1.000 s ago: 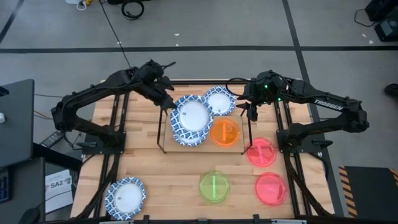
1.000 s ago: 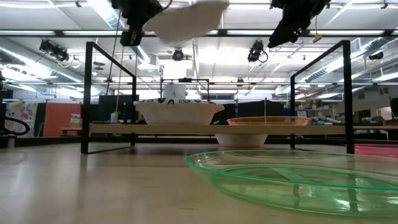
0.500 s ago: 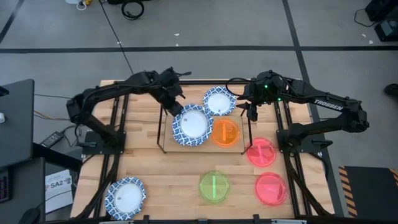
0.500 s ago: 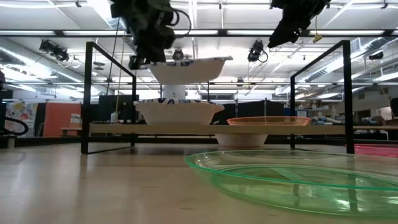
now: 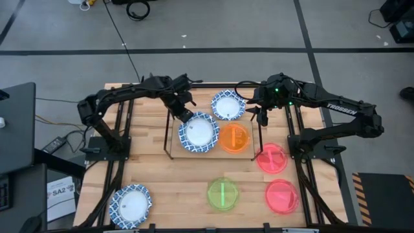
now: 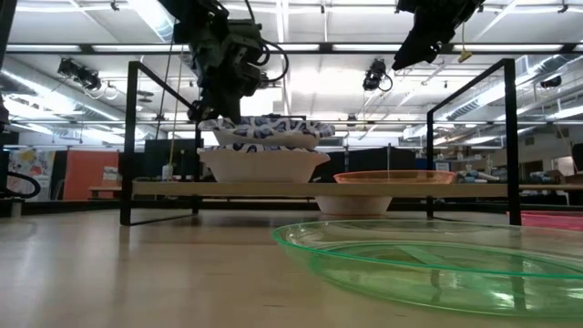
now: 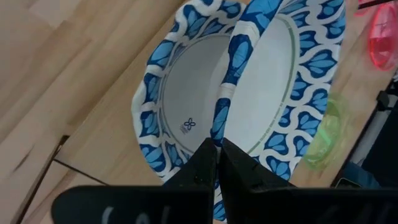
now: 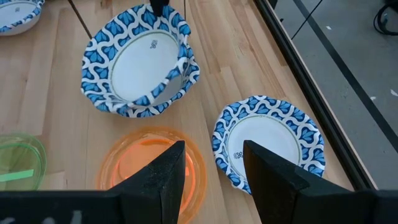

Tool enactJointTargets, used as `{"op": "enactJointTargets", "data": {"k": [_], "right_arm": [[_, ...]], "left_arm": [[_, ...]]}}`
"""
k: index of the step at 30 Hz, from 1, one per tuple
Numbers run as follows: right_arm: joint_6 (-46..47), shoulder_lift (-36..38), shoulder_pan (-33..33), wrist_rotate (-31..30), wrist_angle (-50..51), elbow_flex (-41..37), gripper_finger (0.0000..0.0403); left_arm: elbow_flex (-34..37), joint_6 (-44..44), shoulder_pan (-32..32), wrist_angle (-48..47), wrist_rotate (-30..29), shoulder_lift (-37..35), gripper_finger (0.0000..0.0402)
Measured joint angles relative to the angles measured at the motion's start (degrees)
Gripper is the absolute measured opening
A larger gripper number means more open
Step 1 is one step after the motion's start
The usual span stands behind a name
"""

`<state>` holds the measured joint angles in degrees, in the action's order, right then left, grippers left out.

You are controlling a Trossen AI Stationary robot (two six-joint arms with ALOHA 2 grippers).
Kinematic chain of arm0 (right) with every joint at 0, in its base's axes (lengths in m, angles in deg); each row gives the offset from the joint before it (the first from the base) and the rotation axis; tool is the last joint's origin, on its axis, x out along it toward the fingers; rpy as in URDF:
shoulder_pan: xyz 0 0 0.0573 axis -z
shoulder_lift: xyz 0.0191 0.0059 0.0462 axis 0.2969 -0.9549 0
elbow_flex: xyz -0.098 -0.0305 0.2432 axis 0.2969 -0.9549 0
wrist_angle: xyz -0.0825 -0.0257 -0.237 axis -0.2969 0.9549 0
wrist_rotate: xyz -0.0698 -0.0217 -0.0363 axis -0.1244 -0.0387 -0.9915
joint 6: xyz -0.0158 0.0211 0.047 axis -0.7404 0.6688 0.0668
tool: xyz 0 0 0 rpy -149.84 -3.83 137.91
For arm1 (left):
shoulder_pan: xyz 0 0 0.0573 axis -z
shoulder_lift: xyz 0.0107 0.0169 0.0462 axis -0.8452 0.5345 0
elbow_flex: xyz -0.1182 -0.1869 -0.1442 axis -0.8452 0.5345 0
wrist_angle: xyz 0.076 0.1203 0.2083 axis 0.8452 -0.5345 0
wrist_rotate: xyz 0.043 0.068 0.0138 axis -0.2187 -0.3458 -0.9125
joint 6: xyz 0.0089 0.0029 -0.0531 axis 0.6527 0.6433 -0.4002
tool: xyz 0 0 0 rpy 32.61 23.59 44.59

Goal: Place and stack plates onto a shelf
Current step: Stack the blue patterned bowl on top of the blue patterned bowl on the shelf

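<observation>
My left gripper [image 5: 185, 114] is shut on a blue-rimmed white plate [image 5: 199, 132]. That plate sits on a second blue-rimmed plate [image 6: 264, 165] at the left end of the shelf [image 5: 213, 154]. An orange plate [image 5: 234, 138] rests flat on the shelf beside them. A third blue-rimmed plate [image 5: 228, 105] lies by the shelf's far edge. My right gripper [image 5: 261, 116] is open and hovers high over the shelf's right end, touching nothing; in its wrist view [image 8: 214, 180] it looks down on the orange plate [image 8: 152, 165]. My left gripper pinches the upper plate's patterned rim [image 7: 219, 127] between its two fingers [image 7: 200, 167], at the plate's far-left edge. The fingers slant down from the far left. The plate [image 6: 266, 128] lies nearly level on the lower plate, slightly offset from it.
Black wire frames [image 6: 132, 137] stand at both short ends of the shelf. On the table nearer the front lie a green plate [image 5: 222, 194], two red-pink plates [image 5: 272, 157] [image 5: 282, 196] and another blue-rimmed plate [image 5: 131, 206] at the near left corner.
My left gripper has come down and moved toward the table's right and near side, still shut on the plate's rim. The plate was tilted and high above the shelf. It has levelled out and been lowered onto the blue-rimmed plate on the shelf.
</observation>
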<state>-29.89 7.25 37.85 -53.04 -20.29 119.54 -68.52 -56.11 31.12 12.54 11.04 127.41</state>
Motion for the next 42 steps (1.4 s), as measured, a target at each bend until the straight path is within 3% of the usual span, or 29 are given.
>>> {"op": "enactJointTargets", "data": {"k": [32,42], "right_arm": [[0.01,0.0,-0.01,0.0,0.0,0.0,0.0168],[0.01,0.0,0.0,0.0,0.0,0.0,0.0168]], "left_arm": [[0.02,1.89,0.2,-0.75,-3.96,0.0,0.0038],[0.02,2.46,0.2,-0.73,-5.53,0.0,0.0108]]}}
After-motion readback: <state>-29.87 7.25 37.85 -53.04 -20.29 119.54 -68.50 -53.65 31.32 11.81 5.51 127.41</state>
